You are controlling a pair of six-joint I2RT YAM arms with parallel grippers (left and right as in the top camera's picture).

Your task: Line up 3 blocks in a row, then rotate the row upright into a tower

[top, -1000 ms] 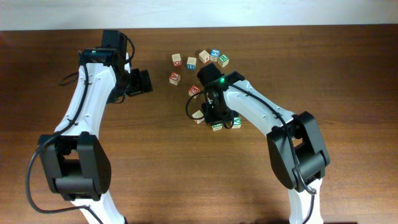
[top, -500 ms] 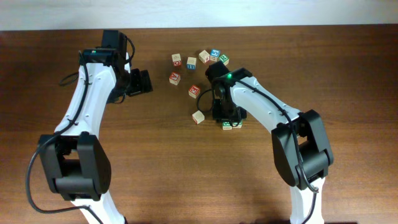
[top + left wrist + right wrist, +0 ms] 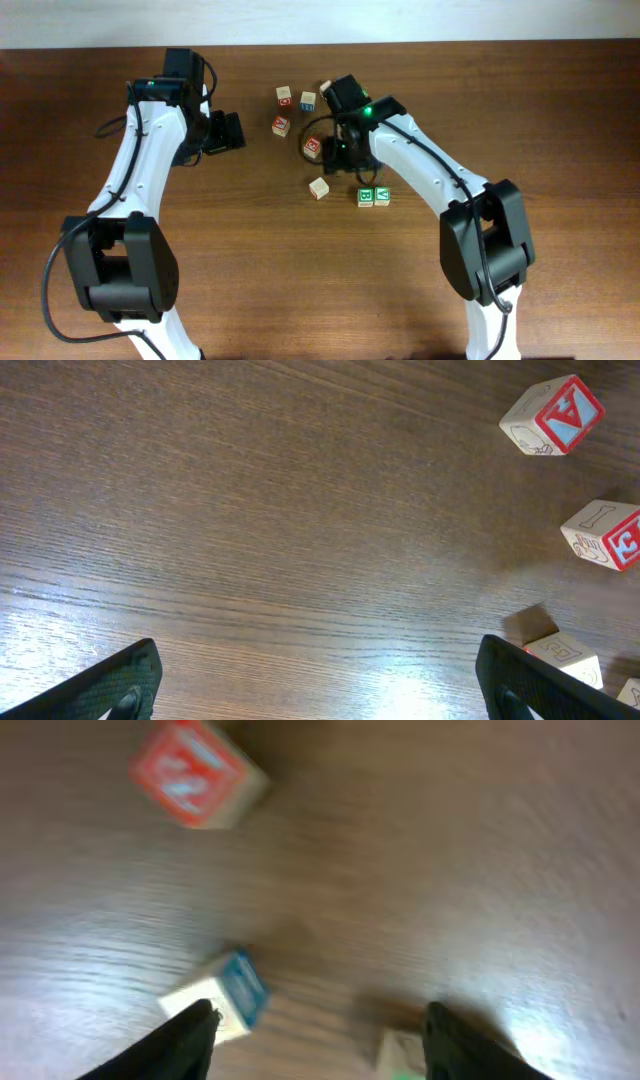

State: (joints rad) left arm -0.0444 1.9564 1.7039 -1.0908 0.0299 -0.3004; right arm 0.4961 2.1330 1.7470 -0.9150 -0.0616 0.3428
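Two green-lettered blocks (image 3: 366,197) (image 3: 382,196) sit side by side on the table, with the pale beige block (image 3: 319,187) to their left. My right gripper (image 3: 342,150) hovers above and behind them, next to a red-lettered cube (image 3: 313,146). In the blurred right wrist view the right gripper (image 3: 315,1030) is open. A blue-faced cube (image 3: 225,1000) lies by its left finger and a green-edged cube (image 3: 400,1055) low in the gap. My left gripper (image 3: 225,132) stands wide open and far to the left, and the left wrist view shows the left gripper (image 3: 320,685) holding nothing.
Red-lettered cubes (image 3: 284,96) (image 3: 281,125) and a blue-lettered cube (image 3: 308,100) lie behind the task blocks. Red cubes (image 3: 552,415) (image 3: 605,535) show at the right edge of the left wrist view. The right arm hides part of the back cluster.
My right gripper has opened and pulled up and back from the two green blocks, which now rest free on the table, slightly further right. The left arm has not moved.
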